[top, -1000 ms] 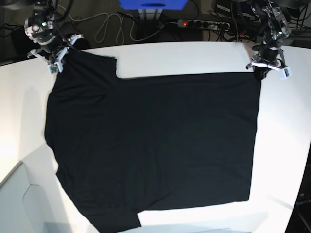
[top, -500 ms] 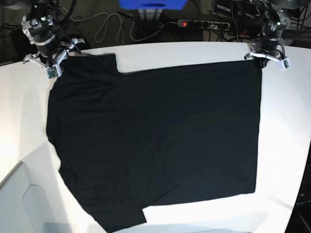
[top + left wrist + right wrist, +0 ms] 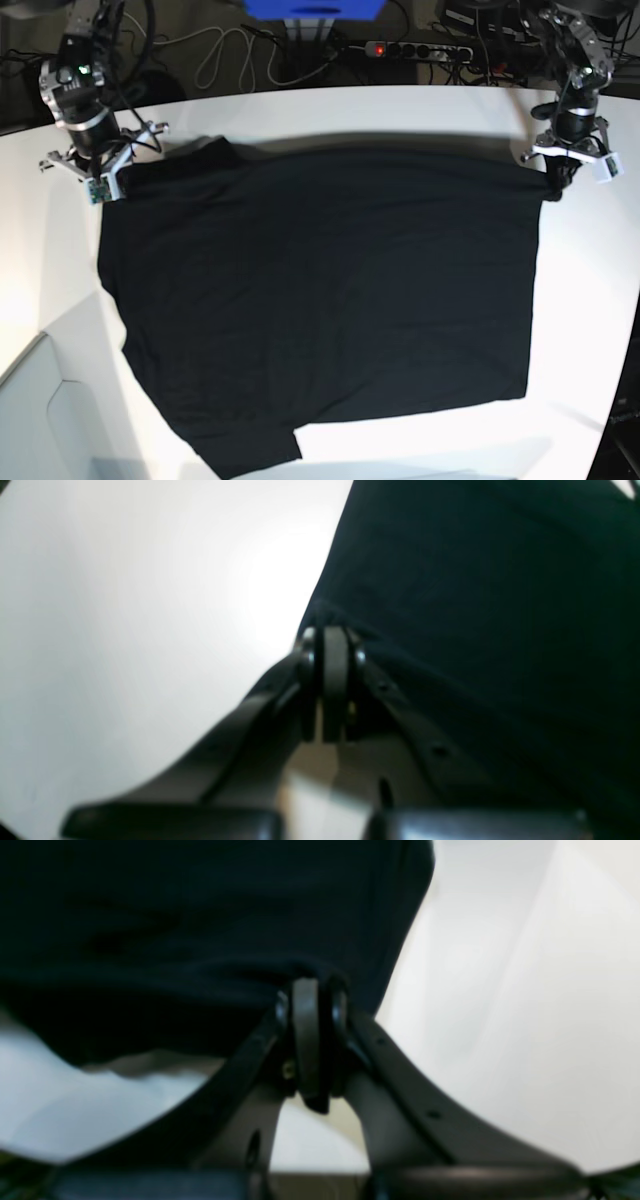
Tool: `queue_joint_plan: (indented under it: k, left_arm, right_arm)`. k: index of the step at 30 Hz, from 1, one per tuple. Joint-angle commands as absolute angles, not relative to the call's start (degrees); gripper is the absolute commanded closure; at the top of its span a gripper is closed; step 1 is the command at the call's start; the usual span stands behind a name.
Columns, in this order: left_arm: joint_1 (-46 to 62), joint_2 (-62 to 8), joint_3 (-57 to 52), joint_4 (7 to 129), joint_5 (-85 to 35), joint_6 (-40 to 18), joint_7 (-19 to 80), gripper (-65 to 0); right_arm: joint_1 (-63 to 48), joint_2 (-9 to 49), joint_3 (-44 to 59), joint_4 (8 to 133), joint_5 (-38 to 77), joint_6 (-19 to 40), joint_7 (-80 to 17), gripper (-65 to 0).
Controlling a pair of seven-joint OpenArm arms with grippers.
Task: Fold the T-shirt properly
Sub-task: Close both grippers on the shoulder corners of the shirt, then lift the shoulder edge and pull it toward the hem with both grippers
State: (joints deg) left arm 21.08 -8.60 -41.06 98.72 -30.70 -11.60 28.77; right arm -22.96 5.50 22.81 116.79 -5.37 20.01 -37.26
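Observation:
The black T-shirt (image 3: 320,300) lies spread flat on the white table (image 3: 400,110), plain side up; no print shows. My left gripper (image 3: 553,182) is shut on the shirt's far right corner; in the left wrist view (image 3: 330,630) black cloth (image 3: 475,605) bunches at the closed tips. My right gripper (image 3: 112,180) is shut on the shirt's far left corner by the sleeve; the right wrist view (image 3: 312,982) shows cloth (image 3: 175,930) pinched there. The far edge is held taut between both grippers, lifted well clear of the table.
Cables and a power strip (image 3: 415,48) lie behind the table's far edge. A blue box (image 3: 315,10) stands at the back middle. A grey panel (image 3: 50,420) is at the near left corner. White tabletop shows on both sides of the shirt.
Both grippers moved toward the near side with the shirt's far corners. The far edge now sits lower in view and casts a shadow; the near hem stayed roughly where it was.

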Motion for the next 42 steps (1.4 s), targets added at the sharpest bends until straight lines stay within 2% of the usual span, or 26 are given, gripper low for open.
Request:
queue_joint_plan:
  k: [1,9,15,26,34,42]
  left_arm:
    - [20.53,-9.45,-41.36,99.56,-31.25,-11.65,27.56,0.0]
    - [12.35,-9.45,-40.04,99.56,-26.24,-11.56,27.65,0.0]
    - [6.02,-9.45,-36.44,98.95,-18.95,-11.56,27.65,0.0]
    - [-0.48,-11.03,-35.82,88.31,-16.92,-11.56,27.56,0.0]
    - [-4.53,-12.44,-35.74,86.2,-16.57,-11.56,27.56,0.0]
    - [-5.76,-12.62,-35.74,84.35,-16.66,-11.56,27.56,0.0]
  right_arm:
    - [-21.23,6.02,22.99,117.49,-5.14,20.35,-36.97,-0.1]
    - [-5.93,7.25,20.53,111.08,-5.23,20.44,-43.65,-0.1]
    - [2.59,7.96,16.84,103.34,-5.32,20.44,-43.56,-0.1]
    - [17.8,9.71,9.1,89.54,-5.32,20.44,-42.86,-0.1]
    - [23.6,11.12,9.1,77.93,-5.32,20.44,-36.44,-0.1]
    - [25.45,11.82,9.19,75.03,-5.32,20.44,-36.09,-0.1]
